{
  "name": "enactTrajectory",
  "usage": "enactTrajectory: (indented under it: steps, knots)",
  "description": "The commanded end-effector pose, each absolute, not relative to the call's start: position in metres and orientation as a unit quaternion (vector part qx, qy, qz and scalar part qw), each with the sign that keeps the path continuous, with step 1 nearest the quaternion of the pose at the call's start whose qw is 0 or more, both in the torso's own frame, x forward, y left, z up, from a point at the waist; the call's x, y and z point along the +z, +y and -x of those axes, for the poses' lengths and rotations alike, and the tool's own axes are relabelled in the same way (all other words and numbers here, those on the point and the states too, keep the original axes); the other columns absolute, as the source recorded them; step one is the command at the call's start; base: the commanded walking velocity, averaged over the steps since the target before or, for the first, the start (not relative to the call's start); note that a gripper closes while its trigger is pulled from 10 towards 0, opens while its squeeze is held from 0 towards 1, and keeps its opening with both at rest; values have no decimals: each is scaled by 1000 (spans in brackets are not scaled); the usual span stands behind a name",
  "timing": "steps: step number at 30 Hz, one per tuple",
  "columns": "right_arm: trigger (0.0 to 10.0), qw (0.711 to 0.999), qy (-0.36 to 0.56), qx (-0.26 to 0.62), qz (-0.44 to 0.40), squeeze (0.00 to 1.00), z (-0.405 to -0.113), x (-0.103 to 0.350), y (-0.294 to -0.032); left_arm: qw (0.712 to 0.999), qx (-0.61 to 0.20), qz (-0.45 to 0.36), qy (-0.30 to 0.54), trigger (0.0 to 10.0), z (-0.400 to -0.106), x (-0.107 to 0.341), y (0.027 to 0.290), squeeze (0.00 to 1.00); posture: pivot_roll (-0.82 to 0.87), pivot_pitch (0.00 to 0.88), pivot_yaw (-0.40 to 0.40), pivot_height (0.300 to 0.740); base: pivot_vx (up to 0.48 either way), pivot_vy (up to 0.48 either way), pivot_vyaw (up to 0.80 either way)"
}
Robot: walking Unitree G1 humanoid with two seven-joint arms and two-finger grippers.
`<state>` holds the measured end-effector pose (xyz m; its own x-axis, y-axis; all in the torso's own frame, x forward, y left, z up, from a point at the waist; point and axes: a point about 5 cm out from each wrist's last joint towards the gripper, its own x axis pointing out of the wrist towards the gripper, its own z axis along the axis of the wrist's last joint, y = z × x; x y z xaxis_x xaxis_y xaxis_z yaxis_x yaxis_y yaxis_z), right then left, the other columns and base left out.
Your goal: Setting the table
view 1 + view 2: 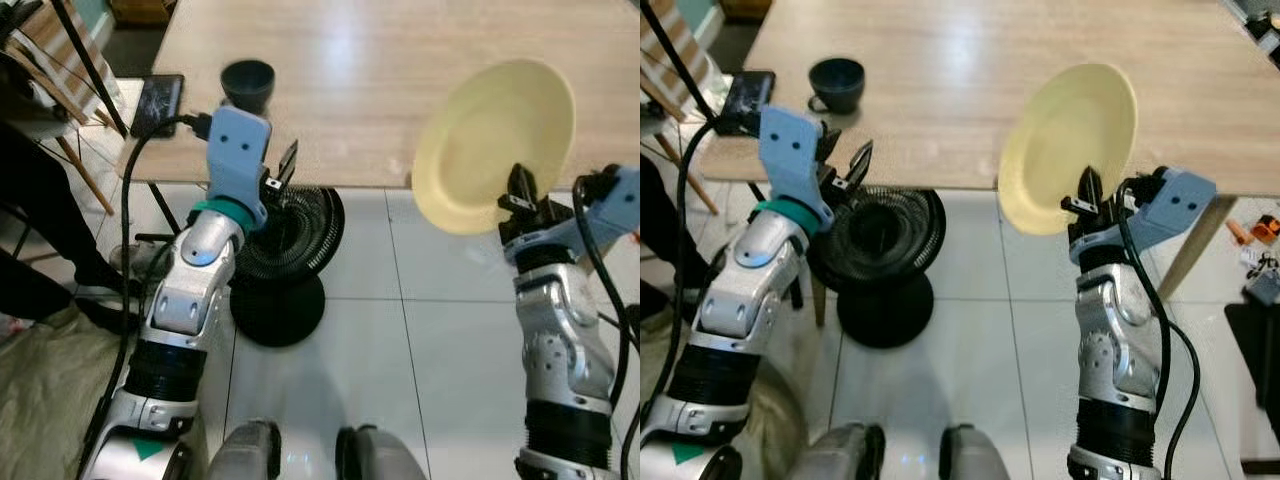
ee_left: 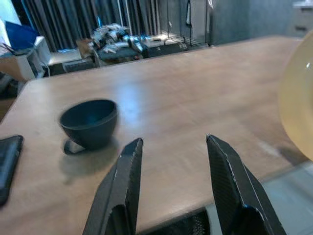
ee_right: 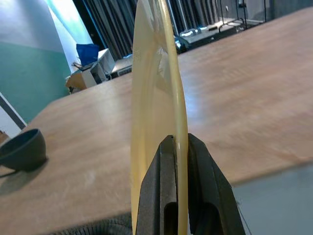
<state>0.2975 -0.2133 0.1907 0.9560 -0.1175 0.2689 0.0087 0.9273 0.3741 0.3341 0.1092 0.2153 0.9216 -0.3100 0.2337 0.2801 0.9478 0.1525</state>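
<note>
- I have the wooden table (image 1: 400, 90) ahead of me, its near edge just beyond both grippers, and a black floor fan (image 1: 285, 250) under that edge on my left.
- The pale yellow plate (image 1: 495, 145) stands on edge, nearly upright, over the table's near edge on my right side.
- My right gripper (image 1: 522, 195) pinches the plate's lower rim, fingers closed tight on it; I judge the next move is to tip it flat and forward onto the table.
- My left gripper (image 1: 280, 172) hovers by the edge, fingers wide apart and holding nothing.
- The dark cup (image 1: 248, 84) sits on the table just beyond it, a phone (image 1: 158, 102) beside.
</note>
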Motion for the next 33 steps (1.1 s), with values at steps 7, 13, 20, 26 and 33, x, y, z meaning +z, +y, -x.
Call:
enactTrajectory:
  steps: [7,13,20,26,33]
  knots:
    - [10000,925,-182,-3,-334,0,-293,203,-220,980,-147,-57,-120,10000,-335,212,111,0,7,86,42,740,420,0,0]
    - [10000,909,-180,18,-376,0,-292,203,-219,980,-149,-62,-118,10000,-335,212,109,0,8,88,41,740,157,0,0]
    - [10000,909,-136,34,-393,0,-294,191,-210,978,-158,-70,-117,10000,-332,209,107,0,9,90,40,740,0,0,0]
    - [10000,899,-55,67,-429,0,-297,170,-182,978,-161,-70,-116,10000,-331,208,107,0,17,93,34,740,0,0,0]
    - [10000,868,-2,48,-494,0,-302,152,-171,972,-184,-84,-122,10000,-326,209,104,0,25,96,31,740,0,0,0]
